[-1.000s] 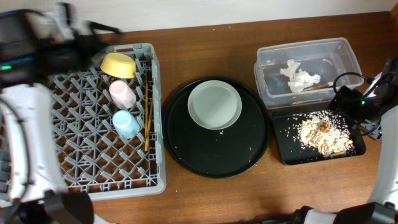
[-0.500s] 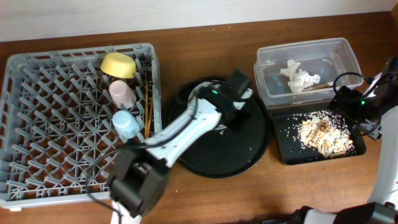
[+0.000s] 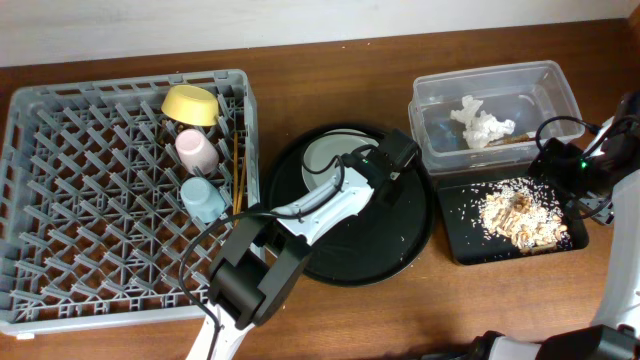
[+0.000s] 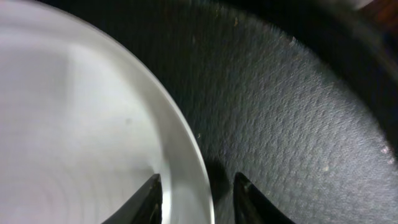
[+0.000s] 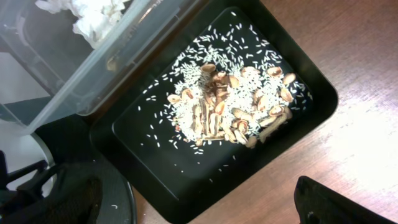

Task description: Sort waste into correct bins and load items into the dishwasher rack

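Observation:
The pale grey plate point(image 3: 325, 160) lies on the big round black tray point(image 3: 340, 250). My left gripper point(image 3: 388, 168) is low at the plate's right edge. In the left wrist view the plate's rim point(image 4: 186, 155) runs between the left gripper's point(image 4: 196, 186) two fingers, one inside and one outside, with a dark gap still showing. The rack point(image 3: 60, 200) holds the yellow bowl point(image 3: 191, 103), pink cup point(image 3: 197, 150), blue cup point(image 3: 203, 198) and chopsticks point(image 3: 238, 185). My right gripper point(image 5: 205, 214) hangs open and empty by the flat black tray point(image 5: 137, 162).
The clear tub point(image 3: 545, 85) at the back right holds white tissue point(image 3: 482, 125). Just in front of it, the flat black tray point(image 3: 460, 235) carries beige food scraps point(image 3: 520, 215). The right arm point(image 3: 590, 175) stands at the table's right edge.
My left arm swung from over the rack's far edge across to the round tray and came down at the plate's right rim, its jaws narrowing. The right arm stayed still.

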Controlling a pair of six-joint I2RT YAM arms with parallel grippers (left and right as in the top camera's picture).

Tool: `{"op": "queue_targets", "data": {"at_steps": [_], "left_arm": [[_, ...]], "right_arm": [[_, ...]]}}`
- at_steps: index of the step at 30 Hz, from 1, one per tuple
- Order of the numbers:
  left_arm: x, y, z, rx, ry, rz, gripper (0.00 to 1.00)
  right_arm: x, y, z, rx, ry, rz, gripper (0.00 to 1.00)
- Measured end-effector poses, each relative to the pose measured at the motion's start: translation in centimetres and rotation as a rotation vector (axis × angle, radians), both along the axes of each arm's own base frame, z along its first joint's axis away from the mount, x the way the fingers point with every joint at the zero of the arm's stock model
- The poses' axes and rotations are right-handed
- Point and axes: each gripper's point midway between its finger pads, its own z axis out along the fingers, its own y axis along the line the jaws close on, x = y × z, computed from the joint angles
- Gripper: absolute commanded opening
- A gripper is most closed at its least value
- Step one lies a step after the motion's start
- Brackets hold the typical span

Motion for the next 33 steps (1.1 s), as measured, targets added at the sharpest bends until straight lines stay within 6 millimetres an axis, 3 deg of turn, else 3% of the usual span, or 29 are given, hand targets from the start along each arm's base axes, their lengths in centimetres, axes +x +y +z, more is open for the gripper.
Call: {"op": "queue_targets", "data": {"at_steps": [2, 8, 10, 12, 13, 15, 16, 18, 19, 20, 22, 23, 24, 28, 33], "left_arm": [[0.0, 0.1, -0.1, 0.006, 0.001, -0.001, 0.0], [-0.2, 0.3, 1.0, 0.036, 0.006, -0.001, 0.0], [-1.0, 1.1, 2.3, 0.066, 0.035, -0.002, 0.0], [-1.5, 1.6, 7.4, 0.035, 0.019, -0.002, 0.0], [-1.5, 1.6, 11.1, -0.02, -0.02, -0.002, 0.0], [-1.5, 3.3, 22.9, -0.192, -0.178, 0.019, 0.0], [-1.6, 4.5, 26.3, -0.242, -0.227, 0.033, 0.0], [-1.5, 9.0, 32.6, -0.334, -0.314, 0.096, 0.0], [-0.7, 13.5, 36.2, -0.389, -0.376, 0.173, 0.0], [0.0, 16.3, 37.6, -0.423, -0.392, 0.219, 0.0], [1.6, 20.9, 37.8, -0.504, -0.331, 0.273, 0.0], [3.0, 24.2, 36.8, -0.583, -0.247, 0.313, 0.0], [3.5, 25.1, 36.5, -0.663, -0.185, 0.295, 0.0], [4.5, 27.3, 36.0, -0.971, -0.002, 0.128, 0.0], [5.5, 27.6, 34.0, -1.185, 0.141, -0.015, 0.0]], "right_arm": [[0.0, 0.0, 0.0, 0.0, 0.0, 0.0, 0.99], [0.0, 0.0, 0.0, -0.001, 0.0, 0.0, 0.99], [0.0, 0.0, 0.0, 0.0, 0.0, 0.0, 0.99], [0.0, 0.0, 0.0, 0.0, -0.001, 0.0, 0.99], [0.0, 0.0, 0.0, -0.001, 0.0, 0.001, 0.99], [0.0, 0.0, 0.0, -0.001, -0.001, 0.0, 0.99], [0.0, 0.0, 0.0, 0.0, 0.0, 0.0, 0.99], [0.0, 0.0, 0.0, -0.001, 0.0, 0.0, 0.99], [0.0, 0.0, 0.0, 0.0, 0.001, 0.0, 0.99], [0.0, 0.0, 0.0, -0.001, -0.001, 0.0, 0.99], [0.0, 0.0, 0.0, 0.0, 0.0, 0.0, 0.99], [0.0, 0.0, 0.0, -0.001, 0.0, 0.0, 0.99], [0.0, 0.0, 0.0, 0.0, 0.0, 0.0, 0.98], [0.0, 0.0, 0.0, 0.0, 0.0, 0.0, 0.99], [0.0, 0.0, 0.0, 0.0, 0.0, 0.0, 0.99]]}}
